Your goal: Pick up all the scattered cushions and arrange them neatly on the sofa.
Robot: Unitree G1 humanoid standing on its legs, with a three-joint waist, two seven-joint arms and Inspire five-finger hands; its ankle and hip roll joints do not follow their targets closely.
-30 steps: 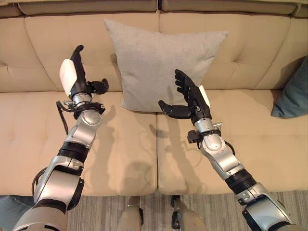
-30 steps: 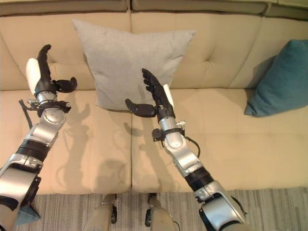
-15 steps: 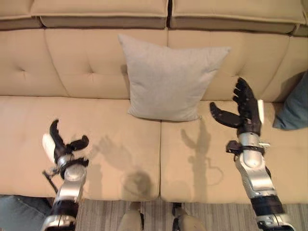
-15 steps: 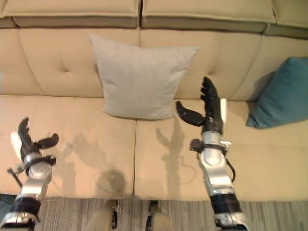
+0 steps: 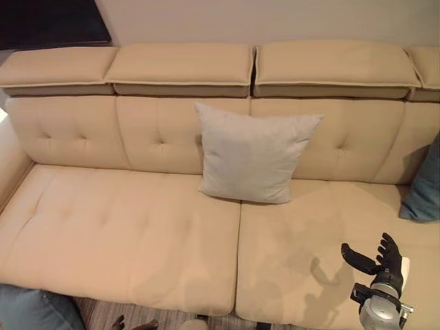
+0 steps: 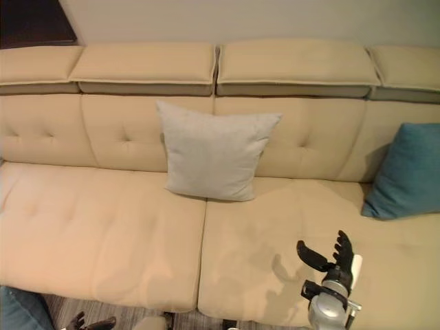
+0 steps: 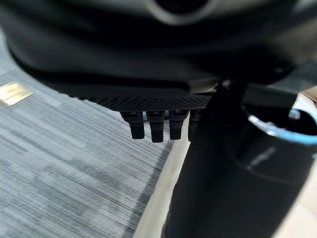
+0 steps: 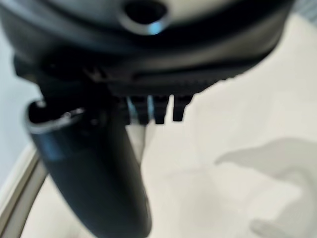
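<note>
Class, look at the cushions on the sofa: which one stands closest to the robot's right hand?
The teal cushion at the sofa's right end: it leans on the backrest just beyond the right hand. The grey cushion stands further off, at the middle.

One sofa (image 5: 124,234). Cushions on it: two, one grey (image 5: 253,152), one teal (image 6: 405,172). Another teal one (image 5: 34,311) down on floor, so three total.

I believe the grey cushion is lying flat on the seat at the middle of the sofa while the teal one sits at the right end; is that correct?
Not quite: the grey cushion stands upright, leaning against the backrest of the sofa, as the left eye view shows. It is at the middle, and the teal cushion does sit at the right end.
</note>
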